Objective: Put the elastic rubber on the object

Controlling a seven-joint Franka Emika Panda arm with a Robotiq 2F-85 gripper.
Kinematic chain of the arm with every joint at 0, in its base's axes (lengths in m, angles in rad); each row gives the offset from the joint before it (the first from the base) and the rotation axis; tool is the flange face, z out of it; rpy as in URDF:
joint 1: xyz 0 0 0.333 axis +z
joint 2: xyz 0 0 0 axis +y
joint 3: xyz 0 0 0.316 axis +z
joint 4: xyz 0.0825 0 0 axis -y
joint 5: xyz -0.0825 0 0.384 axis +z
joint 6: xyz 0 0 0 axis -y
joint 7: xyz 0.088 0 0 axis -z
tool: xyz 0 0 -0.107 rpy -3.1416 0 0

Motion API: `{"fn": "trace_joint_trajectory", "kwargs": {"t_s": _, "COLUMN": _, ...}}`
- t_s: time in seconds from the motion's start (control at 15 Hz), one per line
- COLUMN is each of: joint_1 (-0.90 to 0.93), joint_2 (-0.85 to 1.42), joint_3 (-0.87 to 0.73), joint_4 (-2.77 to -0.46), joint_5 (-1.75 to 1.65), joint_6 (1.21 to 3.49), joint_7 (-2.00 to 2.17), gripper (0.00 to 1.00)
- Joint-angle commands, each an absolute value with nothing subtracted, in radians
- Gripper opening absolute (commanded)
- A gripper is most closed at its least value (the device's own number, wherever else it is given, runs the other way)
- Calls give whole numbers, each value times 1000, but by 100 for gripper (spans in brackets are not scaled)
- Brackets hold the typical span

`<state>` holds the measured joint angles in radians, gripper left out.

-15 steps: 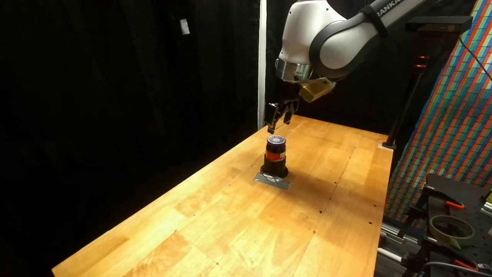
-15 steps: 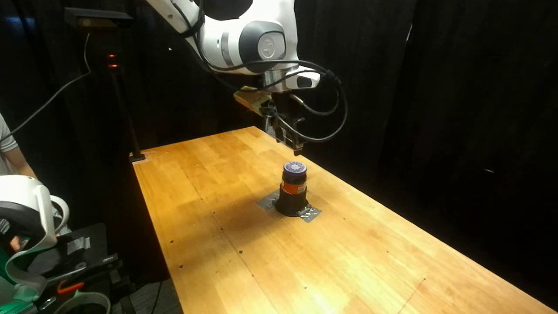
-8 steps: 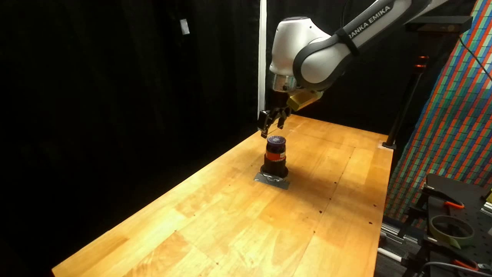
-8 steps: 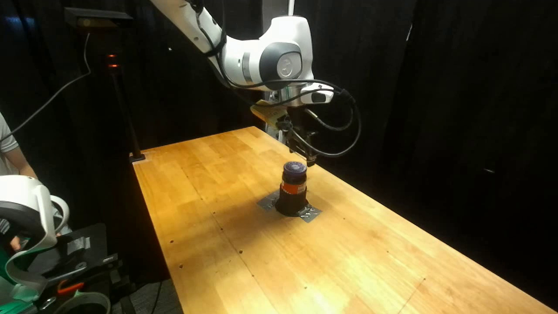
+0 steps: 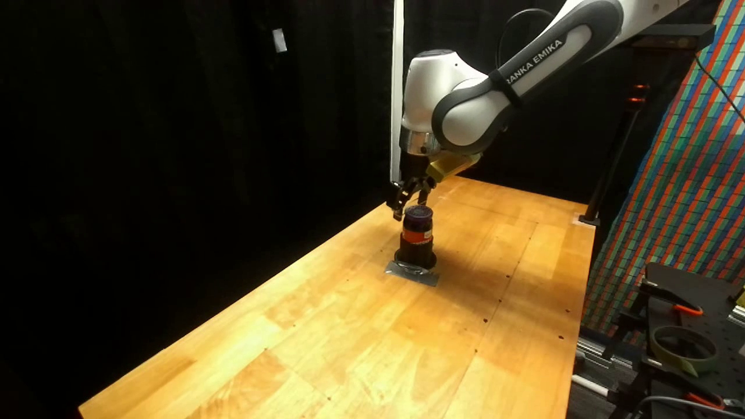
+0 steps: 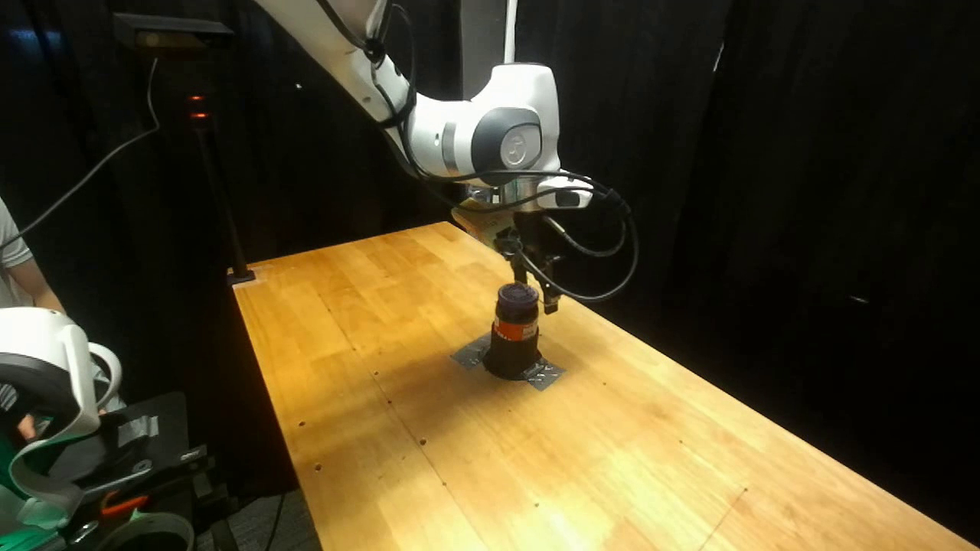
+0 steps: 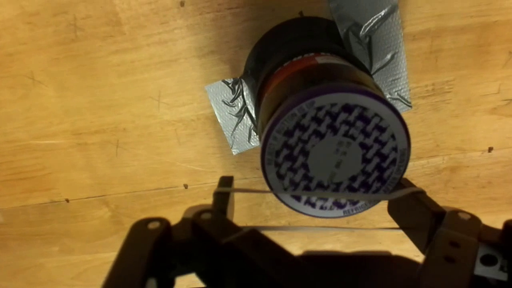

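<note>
Two strands of a pale elastic rubber (image 7: pixel 328 195) stretch across the gap between the jaws, which stand well spread with the loop caught on both. In the wrist view one strand crosses the lower part of the round top of the object (image 7: pixel 335 132), an upright jar with a red-orange band around its middle; the other strand runs past the rim, over the wood. Whether the first strand touches the top, I cannot tell.

The object sits in a dark flared base (image 6: pixel 511 360), with pieces of grey tape (image 6: pixel 545 373) lying from its foot onto the wooden surface (image 6: pixel 459 474). In both exterior views it stands well in from the edges, nearer the long edge by the dark curtain (image 6: pixel 804 191), and the jaws hang just beside its top on that side. Toward the near end the wood spreads wide beyond the tape, leaving open room. In an exterior view a black cable (image 6: pixel 591 297) loops out beside the jaws against the curtain. A black post (image 5: pixel 610 166) rises at a corner of the surface, well apart from the object.
</note>
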<state>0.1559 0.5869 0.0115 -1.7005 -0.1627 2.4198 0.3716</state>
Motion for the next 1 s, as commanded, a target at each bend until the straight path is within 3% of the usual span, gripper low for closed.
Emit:
{"fn": "trace_joint_trajectory", "kwargs": {"t_s": 0.0, "joint_1": 168, "joint_2": 614, "joint_3": -3, "joint_4": -1664, "joint_5": -128, "joint_6": 2380, "joint_7": 358, "gripper": 100}}
{"fn": "trace_joint_trajectory", "kwargs": {"t_s": 0.93, "joint_1": 131, "joint_2": 511, "joint_3": 25, "joint_4": -1760, "joint_5": -17, "joint_6": 2251, "joint_7": 257, "gripper": 100}}
